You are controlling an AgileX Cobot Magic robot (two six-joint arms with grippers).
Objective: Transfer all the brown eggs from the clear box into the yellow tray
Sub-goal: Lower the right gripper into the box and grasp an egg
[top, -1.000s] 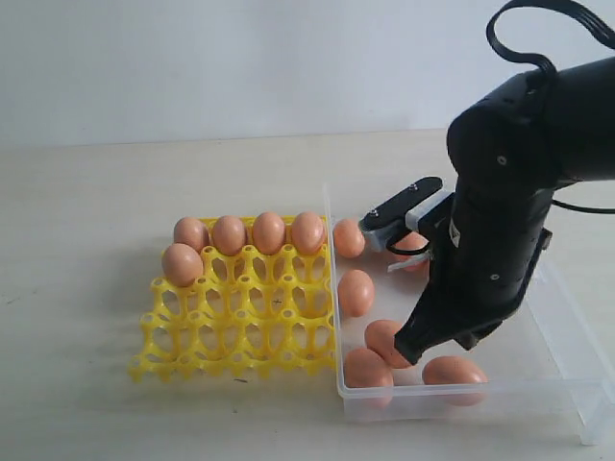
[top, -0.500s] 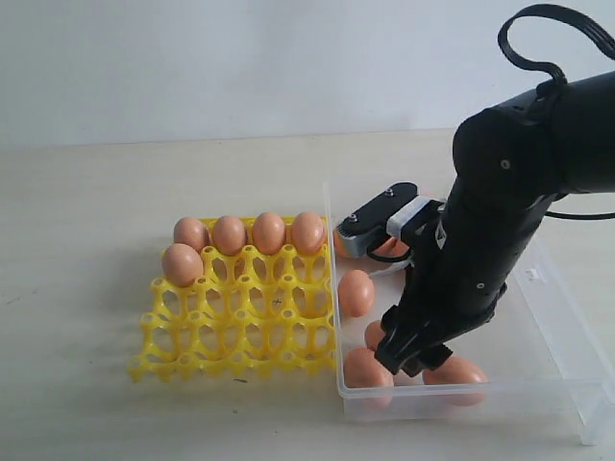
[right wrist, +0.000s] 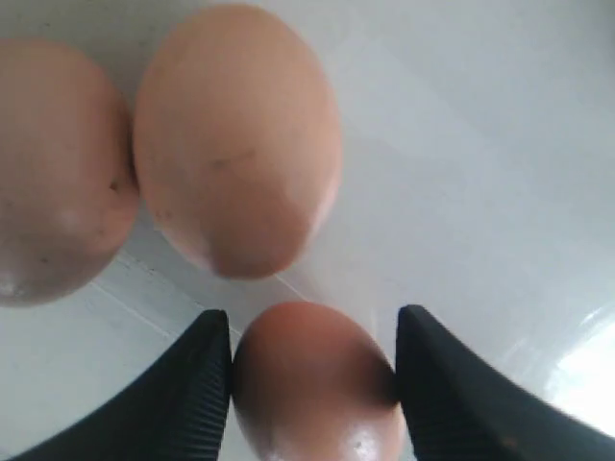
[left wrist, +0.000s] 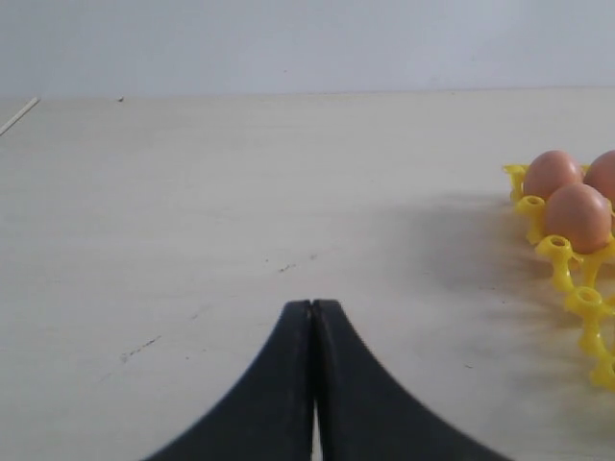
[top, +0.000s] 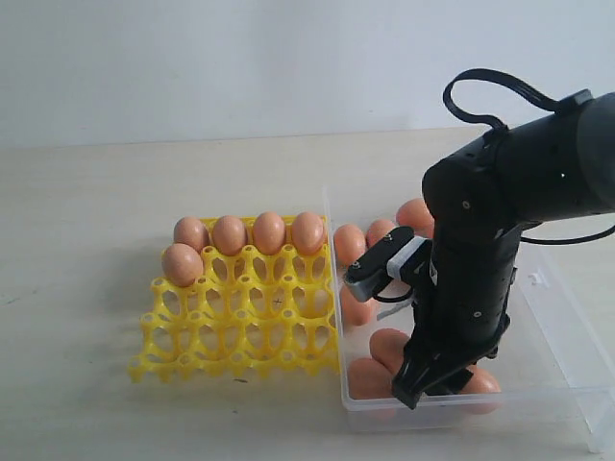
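Eggs [top: 268, 231]: smooth shell, matt orange-brown. Seen close, one egg [right wrist: 317, 394] carries faint dark specks and a small shiny highlight.

Tray [top: 240, 322]: bright yellow moulded plastic, smooth, slight sheen.

Box [top: 567, 331]: clear plastic, smooth and glossy, with reflections on its floor.

Table [top: 96, 211]: pale beige, matt, with a few small dark marks; the material cannot be told.

Right arm [top: 500, 192]: black hard casing, smooth, low sheen. Cable [top: 485, 82]: black, smooth.

Right gripper [right wrist: 314, 327]: fingers [right wrist: 183, 403] black, matt, finely ribbed.

Left gripper [left wrist: 312, 309]: fingers [left wrist: 274, 394] black, smooth, matt.
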